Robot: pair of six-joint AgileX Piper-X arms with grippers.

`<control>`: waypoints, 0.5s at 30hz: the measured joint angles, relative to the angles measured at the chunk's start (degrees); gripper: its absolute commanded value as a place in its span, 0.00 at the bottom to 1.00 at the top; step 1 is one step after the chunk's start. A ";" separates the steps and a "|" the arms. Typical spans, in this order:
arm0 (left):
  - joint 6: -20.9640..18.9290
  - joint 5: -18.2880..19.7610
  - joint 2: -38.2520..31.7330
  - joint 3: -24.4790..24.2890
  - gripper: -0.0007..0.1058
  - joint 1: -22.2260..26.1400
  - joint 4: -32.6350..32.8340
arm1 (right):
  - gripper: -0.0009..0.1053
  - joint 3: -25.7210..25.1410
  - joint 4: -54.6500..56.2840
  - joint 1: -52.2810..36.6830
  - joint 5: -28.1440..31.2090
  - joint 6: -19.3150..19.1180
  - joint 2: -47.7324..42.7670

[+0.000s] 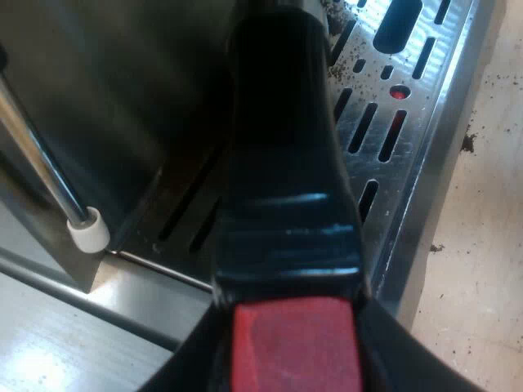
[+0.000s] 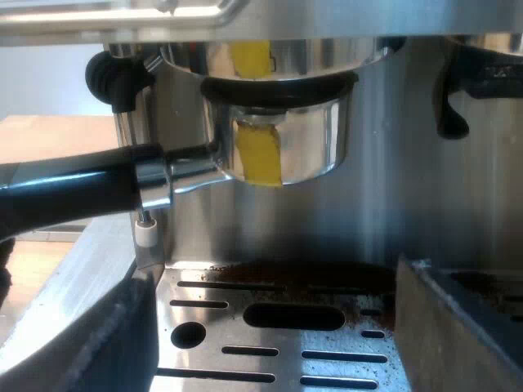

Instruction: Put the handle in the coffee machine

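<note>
The metal holder [image 2: 282,147] sits up against the round head at the front of the espresso machine [image 2: 409,188]. Its dark handle [image 2: 73,192] sticks out sideways, level. In the left wrist view the same handle [image 1: 286,188] runs away from me over the drip tray, its red end [image 1: 294,347] closest. My left gripper [image 1: 294,363] is shut on the handle at the red end, with a black finger [image 1: 184,371] on each side. My right gripper [image 2: 278,359] hangs low over the drip tray facing the holder, open, with nothing between its fingers [image 2: 106,343].
The slotted steel drip tray [image 2: 327,359] lies below the holder, strewn with coffee grounds [image 2: 286,273]. A steam wand with a white tip [image 2: 145,233] hangs beside the holder, close to the handle. Another spout [image 2: 449,106] hangs farther along the machine's front.
</note>
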 measured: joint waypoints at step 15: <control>-0.13 1.76 0.09 -4.50 0.01 -0.10 2.87 | 0.60 0.00 0.00 0.00 0.00 0.00 0.00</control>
